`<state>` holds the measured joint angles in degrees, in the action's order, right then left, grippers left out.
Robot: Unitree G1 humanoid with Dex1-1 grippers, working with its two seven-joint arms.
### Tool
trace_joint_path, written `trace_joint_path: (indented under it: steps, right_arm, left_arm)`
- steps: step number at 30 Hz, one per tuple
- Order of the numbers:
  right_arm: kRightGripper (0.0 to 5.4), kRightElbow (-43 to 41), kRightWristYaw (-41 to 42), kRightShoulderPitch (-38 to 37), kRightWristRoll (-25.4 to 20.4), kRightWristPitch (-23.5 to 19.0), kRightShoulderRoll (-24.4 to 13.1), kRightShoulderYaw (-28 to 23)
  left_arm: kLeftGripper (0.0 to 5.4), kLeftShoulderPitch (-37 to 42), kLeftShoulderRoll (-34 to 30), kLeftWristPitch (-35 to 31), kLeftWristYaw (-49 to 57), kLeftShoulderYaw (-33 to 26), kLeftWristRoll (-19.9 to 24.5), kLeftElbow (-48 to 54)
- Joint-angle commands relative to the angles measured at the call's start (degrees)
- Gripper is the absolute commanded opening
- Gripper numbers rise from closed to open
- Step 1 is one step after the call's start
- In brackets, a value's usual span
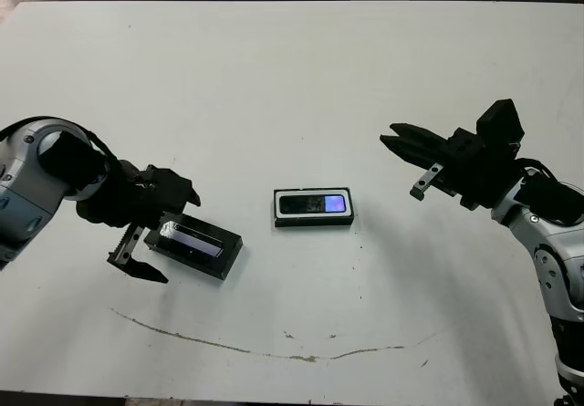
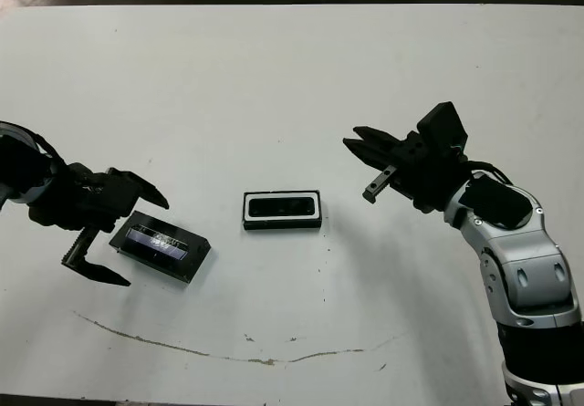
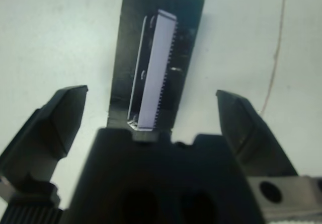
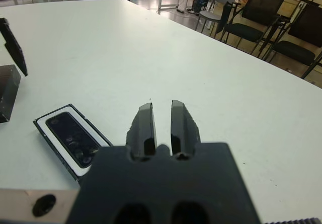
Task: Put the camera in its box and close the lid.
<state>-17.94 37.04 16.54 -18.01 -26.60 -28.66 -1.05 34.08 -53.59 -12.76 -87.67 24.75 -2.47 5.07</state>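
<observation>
Already the camera [image 1: 313,204] sits in the box [image 1: 313,221], so I spread the left gripper [image 1: 157,233] wide around the lid [image 1: 193,244]; right gripper [image 1: 409,160] idles nearly closed.

We hold our left gripper [image 1: 146,242] low at the left, fingers [image 3: 58,121] spread wide and aimed down. Our right gripper [image 1: 406,155] hangs raised at the right, arm bent, fingers [image 4: 146,126] nearly together, pointing inward.

light: bright, even overhead | worktop [image 1: 292,78]: soft shadows, faint glare | left wrist view: close-up blurred | edges: slightly dimmer
</observation>
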Motion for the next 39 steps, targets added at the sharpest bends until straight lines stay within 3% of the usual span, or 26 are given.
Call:
trace_joint_path:
  steps: [1, 9, 11, 24, 28, 36, 39]
  right_arm:
    - [0.0, 0.62, 0.43, -1.79, 0.2, 0.04, -0.91, 0.11]
    - [0.0, 0.17, 0.44, -1.82, -0.34, -1.48, -1.51, 0.12]
    - [0.0, 0.36, 0.7, -1.74, -0.47, -1.33, -1.58, 0.1]
    - [0.0, 1.6, 1.59, -1.58, -0.69, -0.62, -1.65, 0.11]
    - [0.0, 1.3, 1.39, -1.44, -0.42, -1.26, -1.77, 0.23]
    - [0.0, 1.34, 1.37, -1.11, -0.16, -1.35, -1.74, 0.65]
    - [0.0, 1.41, 1.22, -1.17, -0.09, -1.18, -1.56, 0.73]
  left_arm:
    - [5.38, 0.14, 0.67, 0.97, 0.09, 0.59, -1.12, -1.76]
    - [5.38, 0.07, 2.28, 1.35, 0.27, 0.72, -1.97, -5.6]
    - [5.15, -0.32, 2.52, 1.96, 0.58, 0.33, -1.84, -6.78]
    - [2.14, -0.96, 1.61, -0.49, 1.19, 1.35, -5.77, -7.7]
    - [1.43, -1.5, 1.59, -1.39, 1.69, 1.13, -6.25, -8.49]
    - [1.26, -2.01, 0.61, -3.25, 2.06, -0.5, -5.6, -8.58]
    - [1.25, -4.65, 1.76, -8.78, 4.11, -7.54, 1.13, -7.49]
